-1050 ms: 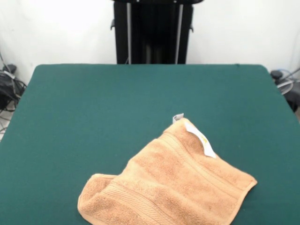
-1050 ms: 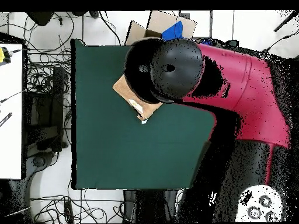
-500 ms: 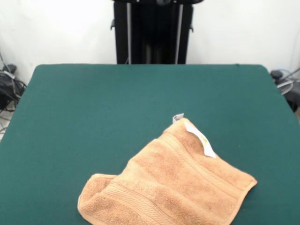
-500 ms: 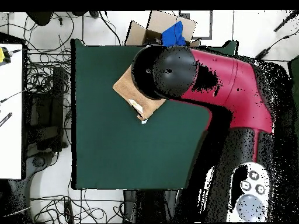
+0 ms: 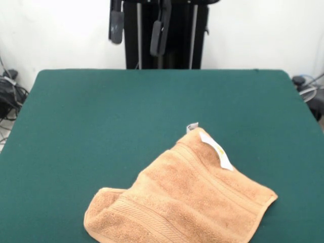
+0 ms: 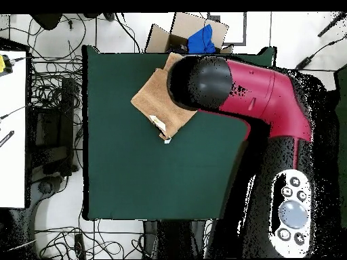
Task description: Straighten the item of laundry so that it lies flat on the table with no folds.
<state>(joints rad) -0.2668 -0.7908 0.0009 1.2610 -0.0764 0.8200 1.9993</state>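
Peach-orange towel [image 5: 182,200] lies rumpled on the table [image 5: 101,116], well apart from the raised, wide-spread end effector [image 5: 137,28].

Overhead: towel [image 6: 157,103] sits at the top edge of the green table [image 6: 135,176], partly folded, white tag [image 6: 160,126] at its lower corner. Red-and-black arm [image 6: 257,95] reaches in from the right, its black end covering the towel's right part. Cardboard box [image 6: 177,30] with blue item [image 6: 203,39] beyond the table.

We see our gripper [image 5: 137,30] hanging high at the front view's top edge, its two dark fingers [image 5: 116,26] spread apart and empty. From overhead, our red arm [image 6: 268,91] bends inward.
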